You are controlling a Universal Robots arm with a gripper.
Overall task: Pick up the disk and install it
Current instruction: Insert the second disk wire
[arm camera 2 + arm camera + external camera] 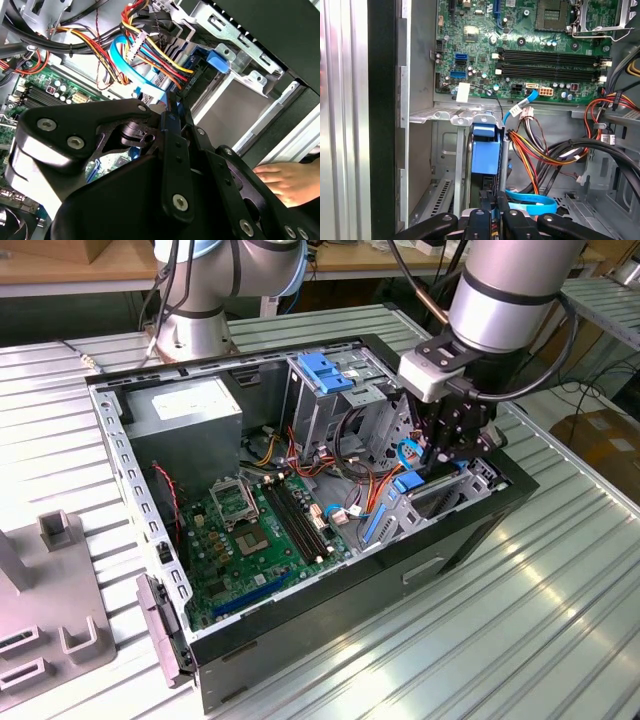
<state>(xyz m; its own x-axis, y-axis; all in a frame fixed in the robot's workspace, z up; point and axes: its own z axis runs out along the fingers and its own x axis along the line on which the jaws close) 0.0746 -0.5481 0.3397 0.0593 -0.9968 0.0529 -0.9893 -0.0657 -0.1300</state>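
At the case's left end: the power supply [185,415] sits in the case [330,600], well apart from our work, as the exterior view shows it.
Motherboard [250,530]: it lies flat on the case floor, between the power supply and the drive bay.
Cables [535,150]: a coloured bundle hangs just beside the bay. We judge it the main snag risk, so the disk should go down clear of it.
Disk [485,152]: it stands on edge at the case's right end, blue carrier frame showing, partly down in the bay [445,165]. We cannot tell whether it is fully seated.
Gripper [496,212]: the fingers are drawn nearly together, pinching the disk's upper edge.
Doing it well: we would hold the disk square to the bay rails and press straight down without twisting, so the carrier does not bind.
Hand [285,182]: a person's hand rests just outside the case wall, so we should move slowly.
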